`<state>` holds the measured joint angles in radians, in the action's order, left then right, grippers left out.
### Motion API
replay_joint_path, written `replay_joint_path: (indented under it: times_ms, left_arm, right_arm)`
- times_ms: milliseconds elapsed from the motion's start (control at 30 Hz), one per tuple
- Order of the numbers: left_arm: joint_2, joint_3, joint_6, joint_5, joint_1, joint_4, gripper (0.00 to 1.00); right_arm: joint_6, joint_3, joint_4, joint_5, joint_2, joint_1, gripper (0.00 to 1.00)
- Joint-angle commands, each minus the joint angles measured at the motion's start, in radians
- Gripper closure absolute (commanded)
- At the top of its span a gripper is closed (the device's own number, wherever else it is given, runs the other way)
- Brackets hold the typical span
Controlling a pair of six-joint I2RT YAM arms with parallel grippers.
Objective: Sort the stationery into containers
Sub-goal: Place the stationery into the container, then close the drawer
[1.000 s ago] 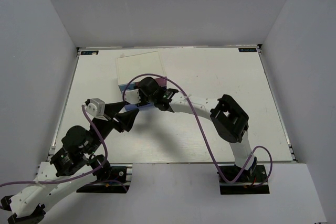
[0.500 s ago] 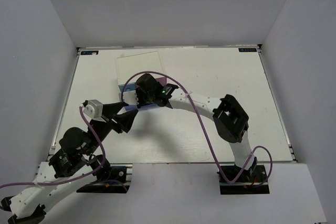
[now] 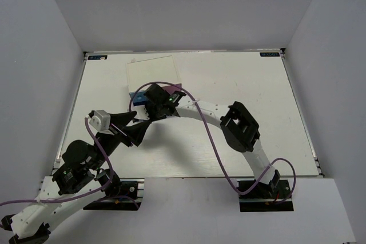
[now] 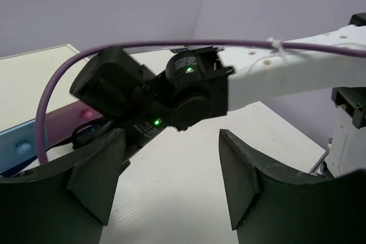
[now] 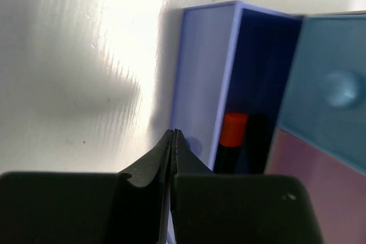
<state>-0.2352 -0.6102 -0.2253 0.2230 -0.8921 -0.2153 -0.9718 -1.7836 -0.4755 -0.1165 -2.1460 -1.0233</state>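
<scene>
My right gripper (image 5: pixel 174 133) is shut with nothing in it, its tips at the outer face of the pulled-out periwinkle drawer (image 5: pixel 203 78). Inside that drawer lies a black marker with an orange end (image 5: pixel 233 132). Beside it are the light blue drawer front (image 5: pixel 331 90) and the pink drawer front (image 5: pixel 309 167). From above, the white-topped drawer unit (image 3: pixel 151 72) stands at the back left, with the right gripper (image 3: pixel 148 108) right in front of it. My left gripper (image 4: pixel 168 181) is open and empty, just short of the right wrist (image 4: pixel 171 92). Other stationery is out of view.
The right arm (image 3: pixel 240 127) arches across the table middle, trailing a purple cable (image 3: pixel 211 135). The left arm (image 3: pixel 86 152) reaches in from the near left. Grey walls enclose the white table (image 3: pixel 257 95) on three sides.
The right gripper has shut its jaws and shifted a little left against the drawer front. The right elbow swung left. The left arm stayed still.
</scene>
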Motion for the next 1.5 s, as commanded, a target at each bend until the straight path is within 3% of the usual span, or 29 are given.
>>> replay_joint_path:
  times_ms: [0, 400, 933, 1133, 1267, 1367, 1400, 1467]
  left_arm:
    - [0.004, 0.001, 0.009, -0.019, 0.005, 0.007, 0.24]
    - [0.004, 0.001, 0.018, -0.037, 0.005, 0.007, 0.24]
    - [0.004, 0.001, 0.018, -0.037, 0.015, 0.007, 0.24]
    - [0.004, 0.001, 0.018, -0.037, 0.015, 0.007, 0.24]
    - [0.004, 0.001, 0.027, -0.047, 0.015, 0.016, 0.24]
    - [0.013, 0.01, 0.036, -0.068, 0.015, 0.025, 0.24]
    - [0.013, 0.01, 0.037, -0.068, 0.015, 0.036, 0.24]
    - [0.022, 0.01, 0.037, -0.068, 0.015, 0.036, 0.24]
  right_arm:
    - [0.004, -0.06, -0.009, 0.012, -0.048, -0.001, 1.0]
    - [0.041, -0.06, 0.248, 0.242, -0.109, -0.003, 1.0]
    - [0.03, -0.1, 0.397, 0.371, -0.178, 0.0, 1.0]
    - [0.045, -0.066, 0.338, 0.328, -0.132, -0.003, 1.0]
    - [0.065, -0.028, 0.091, 0.054, -0.007, -0.011, 1.0]
    - [0.1, 0.102, 0.099, 0.011, 0.11, -0.024, 0.99]
    - [0.108, 0.125, 0.11, 0.02, 0.133, -0.026, 0.87]
    - [0.128, 0.214, 0.153, 0.034, 0.202, -0.021, 0.77]
